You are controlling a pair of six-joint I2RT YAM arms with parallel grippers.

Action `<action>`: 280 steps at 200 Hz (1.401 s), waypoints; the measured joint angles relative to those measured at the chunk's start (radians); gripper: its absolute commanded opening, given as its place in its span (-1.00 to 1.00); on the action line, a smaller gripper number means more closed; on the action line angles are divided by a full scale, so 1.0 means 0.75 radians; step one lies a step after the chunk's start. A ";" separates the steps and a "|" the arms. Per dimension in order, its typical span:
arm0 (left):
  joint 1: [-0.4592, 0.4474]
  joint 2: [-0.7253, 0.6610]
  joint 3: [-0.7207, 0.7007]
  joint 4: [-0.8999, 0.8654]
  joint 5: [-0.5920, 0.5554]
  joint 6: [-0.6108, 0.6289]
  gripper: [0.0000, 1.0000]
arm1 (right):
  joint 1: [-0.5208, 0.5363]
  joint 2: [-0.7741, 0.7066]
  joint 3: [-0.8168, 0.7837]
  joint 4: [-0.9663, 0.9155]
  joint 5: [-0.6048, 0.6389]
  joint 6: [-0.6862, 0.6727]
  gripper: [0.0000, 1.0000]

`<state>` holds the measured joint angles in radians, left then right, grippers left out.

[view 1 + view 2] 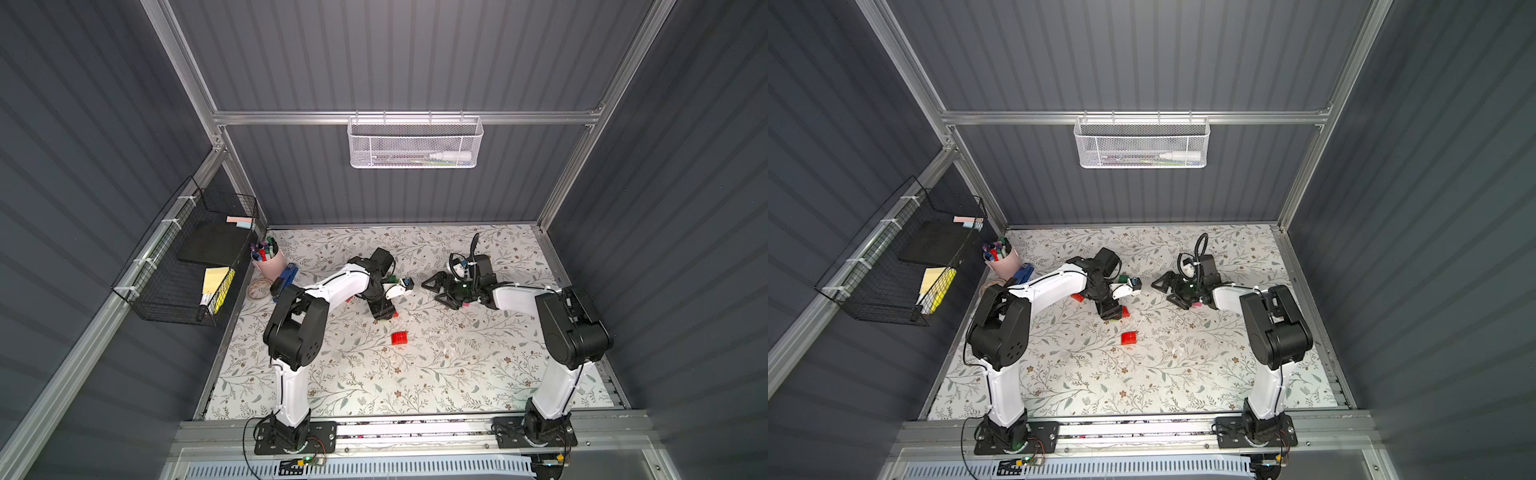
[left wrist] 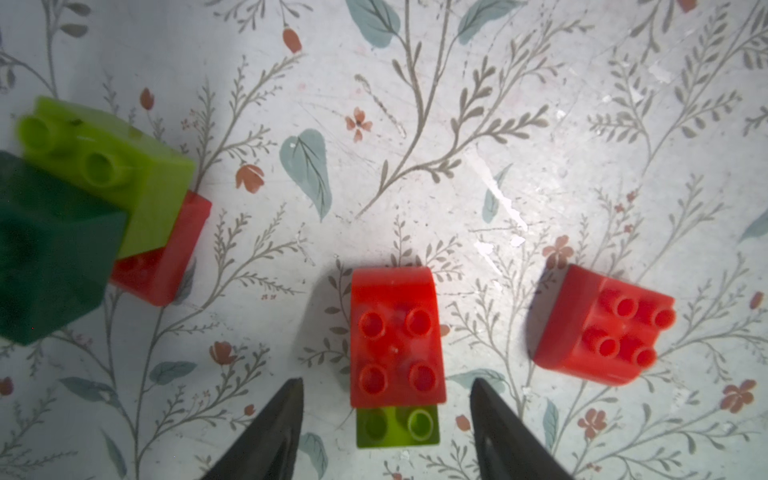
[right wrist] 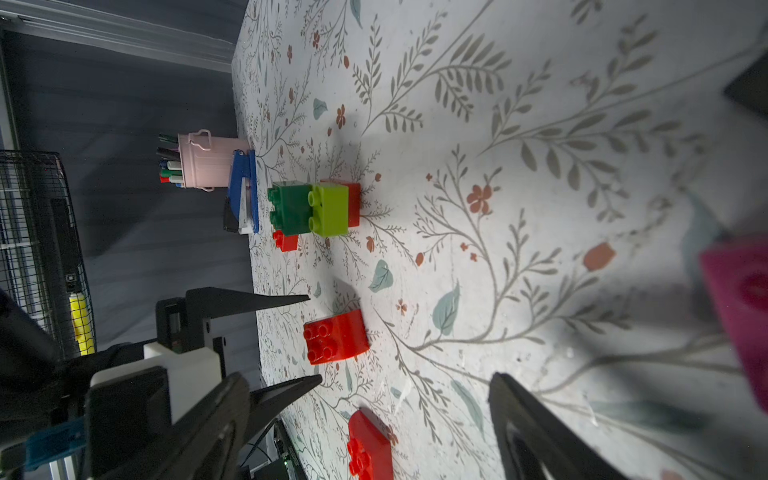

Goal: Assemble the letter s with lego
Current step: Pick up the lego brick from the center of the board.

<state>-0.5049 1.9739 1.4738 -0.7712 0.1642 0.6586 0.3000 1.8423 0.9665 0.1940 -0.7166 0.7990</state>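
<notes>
1. My left arm (image 1: 336, 286) climbs from its base and bends at a black elbow. Its white forearm runs to mid-table, where the wrist folds so the left gripper (image 1: 384, 312) points down at the table.
2. That claw is spread. In the wrist view two black tapered fingers (image 2: 286, 415) flank a red rounded brick (image 2: 395, 332) with a gap on each side. The brick is glossy plastic with four round studs and one curved end. A lime green brick (image 2: 397, 428) shows at its wrist end; I cannot tell whether it is beneath or beside.
3. Beside that wrist stands a stack of bricks (image 3: 328, 210): dark green, lime and red, pressed together.
4. A loose red brick (image 1: 400, 338) of the same rounded shape lies apart on the floral table cover (image 1: 457, 374), which looks matte and scuffed.
5. My right arm (image 1: 515, 297) lies low with its forearm reaching leftward. The right gripper (image 1: 430, 291) is splayed wide, with nothing between its fingers.
6. A pink brick (image 1: 465, 304) sits just beside that gripper's body and is blurred in the wrist view.
</notes>
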 measured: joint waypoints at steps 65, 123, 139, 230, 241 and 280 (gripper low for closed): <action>-0.036 0.085 0.086 -0.094 -0.079 -0.063 0.21 | -0.009 0.000 -0.005 0.003 -0.016 -0.002 0.84; -0.042 0.115 0.123 -0.137 -0.102 -0.097 -0.01 | -0.011 0.000 -0.010 0.012 -0.025 -0.005 0.83; -0.042 0.120 0.137 -0.137 -0.102 -0.100 -0.04 | -0.013 0.000 -0.010 0.016 -0.027 -0.005 0.83; -0.048 0.157 0.152 -0.171 -0.102 -0.108 -0.24 | -0.015 0.000 -0.010 0.021 -0.029 -0.005 0.83; -0.048 0.157 0.152 -0.171 -0.106 -0.107 -0.26 | -0.015 0.000 -0.010 0.022 -0.029 -0.005 0.83; -0.048 0.157 0.152 -0.173 -0.122 -0.107 -0.25 | -0.015 0.000 -0.010 0.022 -0.033 -0.005 0.83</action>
<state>-0.5407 2.0918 1.5879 -0.9012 0.0731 0.5785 0.2890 1.8423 0.9588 0.2108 -0.7414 0.7952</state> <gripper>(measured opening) 0.394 0.916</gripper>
